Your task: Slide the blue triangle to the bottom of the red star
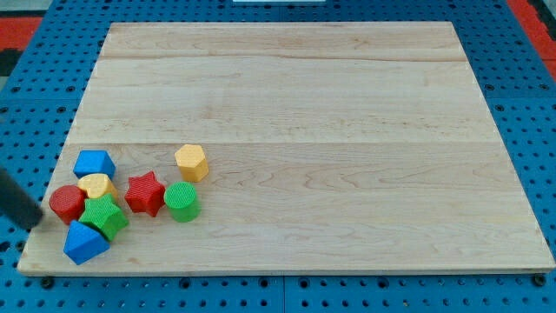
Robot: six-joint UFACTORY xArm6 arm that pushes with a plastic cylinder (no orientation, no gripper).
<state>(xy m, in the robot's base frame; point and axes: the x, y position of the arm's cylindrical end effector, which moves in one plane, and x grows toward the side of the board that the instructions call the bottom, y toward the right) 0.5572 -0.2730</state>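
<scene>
1. My tip (40, 223) shows as a dark rod entering from the view's left edge. It ends just left of the red cylinder (66, 203), above and to the left of the blue triangle (85, 243). I cannot tell whether it touches anything. It is a bare rod, so it holds nothing.
2. The blue triangle sits near the board's (347, 130) bottom-left corner, touching the green star (105, 217) above it.
3. The red star (145, 193) lies up and to the right, with the green cylinder (182, 202) just beside it on the right.
4. A yellow block (96, 185), a blue block (94, 163) and a yellow hexagon (191, 163) sit further up.
5. I judge the triangle light, stiff and easy to slide; it may spin if pushed off-centre.
6. I would press squarely on its left face and drive it right, to below the red star.
</scene>
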